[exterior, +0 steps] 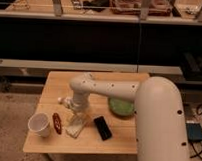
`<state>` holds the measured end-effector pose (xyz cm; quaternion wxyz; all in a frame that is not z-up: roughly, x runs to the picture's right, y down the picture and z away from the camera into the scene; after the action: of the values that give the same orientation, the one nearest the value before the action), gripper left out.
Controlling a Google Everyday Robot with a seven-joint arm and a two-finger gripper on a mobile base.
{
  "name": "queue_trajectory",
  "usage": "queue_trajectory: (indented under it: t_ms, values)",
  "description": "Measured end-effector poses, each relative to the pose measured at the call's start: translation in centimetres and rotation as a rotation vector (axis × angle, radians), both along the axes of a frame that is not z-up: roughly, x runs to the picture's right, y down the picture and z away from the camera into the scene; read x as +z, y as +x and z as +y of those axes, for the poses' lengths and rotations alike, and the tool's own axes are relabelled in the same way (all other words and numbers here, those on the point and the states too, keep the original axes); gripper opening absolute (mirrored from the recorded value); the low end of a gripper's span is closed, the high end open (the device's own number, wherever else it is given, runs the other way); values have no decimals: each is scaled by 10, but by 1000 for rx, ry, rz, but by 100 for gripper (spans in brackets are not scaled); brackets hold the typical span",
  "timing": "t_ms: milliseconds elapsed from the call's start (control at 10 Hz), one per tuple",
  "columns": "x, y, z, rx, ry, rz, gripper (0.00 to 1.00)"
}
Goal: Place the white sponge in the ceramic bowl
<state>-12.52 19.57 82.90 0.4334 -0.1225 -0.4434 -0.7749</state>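
Observation:
The white sponge lies flat on the wooden table, near the front and left of centre. The ceramic bowl, green inside, sits to the right of it, partly hidden by my arm. My gripper points down right over the sponge's far end, at or just above it. The arm reaches in from the lower right across the table.
A white cup stands at the front left. A reddish-brown oblong object lies between the cup and the sponge. A black phone lies right of the sponge. A white bottle lies behind the gripper.

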Motion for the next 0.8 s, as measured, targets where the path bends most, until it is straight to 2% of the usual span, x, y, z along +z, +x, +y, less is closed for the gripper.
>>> queue_trajectory:
  t_ms: [100,200,400,500,600,800]
  values:
    - [-1,1,2,-14,2,1,34]
    - [-3,0,5,-49,9,-1,21]
    - [-8,-5,6,-97,27,-5,5]
    - [-11,-8,5,-113,34,-8,1]
    - [-17,-13,1,-103,34,-17,0]
    - [-32,-16,-21,-31,40,-44,0]
